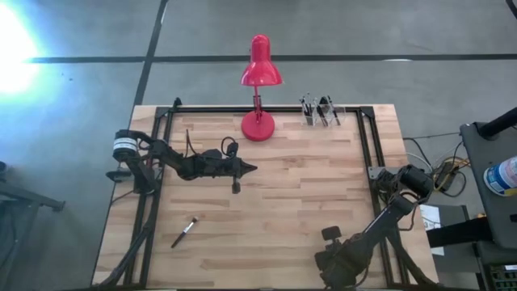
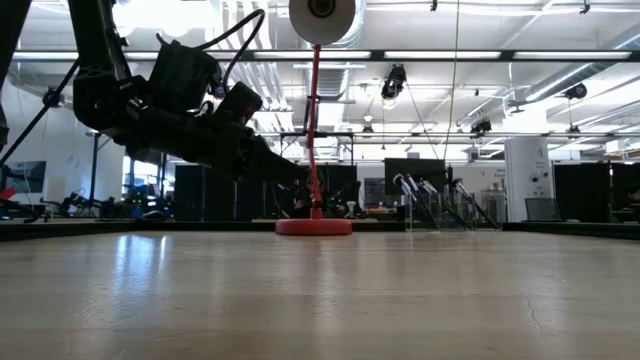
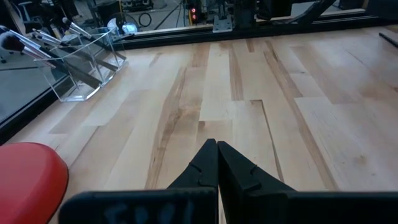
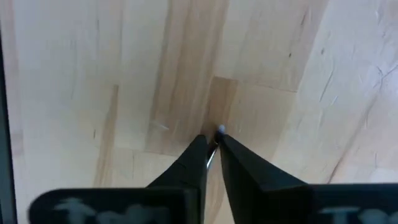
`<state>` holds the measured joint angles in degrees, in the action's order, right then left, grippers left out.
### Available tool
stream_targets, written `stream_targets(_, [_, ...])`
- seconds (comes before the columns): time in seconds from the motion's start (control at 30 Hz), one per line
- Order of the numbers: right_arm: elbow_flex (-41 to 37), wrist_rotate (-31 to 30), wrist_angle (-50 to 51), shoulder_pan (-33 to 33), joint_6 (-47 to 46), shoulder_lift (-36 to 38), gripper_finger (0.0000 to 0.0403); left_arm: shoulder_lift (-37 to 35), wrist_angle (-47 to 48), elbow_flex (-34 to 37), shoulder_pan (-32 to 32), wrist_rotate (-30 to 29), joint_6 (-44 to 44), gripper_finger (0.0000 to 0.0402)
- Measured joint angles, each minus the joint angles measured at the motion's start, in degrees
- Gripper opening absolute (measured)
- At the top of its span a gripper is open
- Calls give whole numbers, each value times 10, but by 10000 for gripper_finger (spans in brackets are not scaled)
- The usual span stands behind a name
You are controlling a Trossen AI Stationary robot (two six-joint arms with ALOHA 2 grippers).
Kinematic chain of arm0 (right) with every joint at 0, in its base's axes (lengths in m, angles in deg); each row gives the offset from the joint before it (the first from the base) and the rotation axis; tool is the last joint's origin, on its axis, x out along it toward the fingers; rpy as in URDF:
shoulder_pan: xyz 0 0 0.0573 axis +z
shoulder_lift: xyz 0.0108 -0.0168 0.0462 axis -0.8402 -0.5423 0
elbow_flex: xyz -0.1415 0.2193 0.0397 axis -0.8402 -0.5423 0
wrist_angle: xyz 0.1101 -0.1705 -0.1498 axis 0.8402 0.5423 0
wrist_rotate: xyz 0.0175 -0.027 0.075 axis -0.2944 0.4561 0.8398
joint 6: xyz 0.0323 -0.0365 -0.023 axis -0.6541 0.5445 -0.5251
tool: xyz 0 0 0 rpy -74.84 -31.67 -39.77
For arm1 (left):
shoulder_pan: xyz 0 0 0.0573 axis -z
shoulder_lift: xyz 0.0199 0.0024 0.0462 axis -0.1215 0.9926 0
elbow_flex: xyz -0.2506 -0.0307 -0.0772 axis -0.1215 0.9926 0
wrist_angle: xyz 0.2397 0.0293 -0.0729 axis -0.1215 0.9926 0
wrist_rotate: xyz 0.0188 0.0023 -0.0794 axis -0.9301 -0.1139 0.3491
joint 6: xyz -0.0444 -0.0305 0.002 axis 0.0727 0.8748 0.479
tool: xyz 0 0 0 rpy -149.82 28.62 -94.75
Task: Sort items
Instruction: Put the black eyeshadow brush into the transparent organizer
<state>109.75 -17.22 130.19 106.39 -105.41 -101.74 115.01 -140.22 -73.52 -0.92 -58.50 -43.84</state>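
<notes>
Hovering above table (image 1: 307, 210) centre, L gripper (image 1: 252, 169) has fingers pressed together, nothing held. R gripper (image 4: 213, 142) sits at near right edge, fingers nearly closed on a thin silvery item (image 4: 217, 134); can't tell what it is. One brush (image 1: 184, 232) lies loose, near-left. Other brushes (image 1: 321, 110) stand in clear holder (image 1: 323, 118) at far edge, right of lamp (image 1: 259, 73).

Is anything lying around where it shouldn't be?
Yes. One brush lies alone on the table near the left front, far from the clear holder at the back where the other brushes stand.
</notes>
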Motion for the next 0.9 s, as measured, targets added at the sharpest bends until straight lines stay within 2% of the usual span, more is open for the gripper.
stream_targets(0.17, [-10, 0, -9, -6, 1, 0, 12, 0, 0, 0, 0, 0, 13, 0])
stream_targets(0.33, [-21, -3, -15, -11, 30, 22, 9, 0, -13, -3, 0, -5, 55, 0])
stream_targets(0.43, [-30, -53, 1, -21, 44, 48, 9, 0, -23, -3, 0, -6, 71, 0])
stream_targets(0.67, [-76, -116, -23, -61, 87, 155, 8, 0, -23, -3, -2, -7, 73, 0])
stream_targets(0.9, [-155, -274, -116, -112, 150, 313, 8, 0, -22, -3, -2, -9, 73, 0])
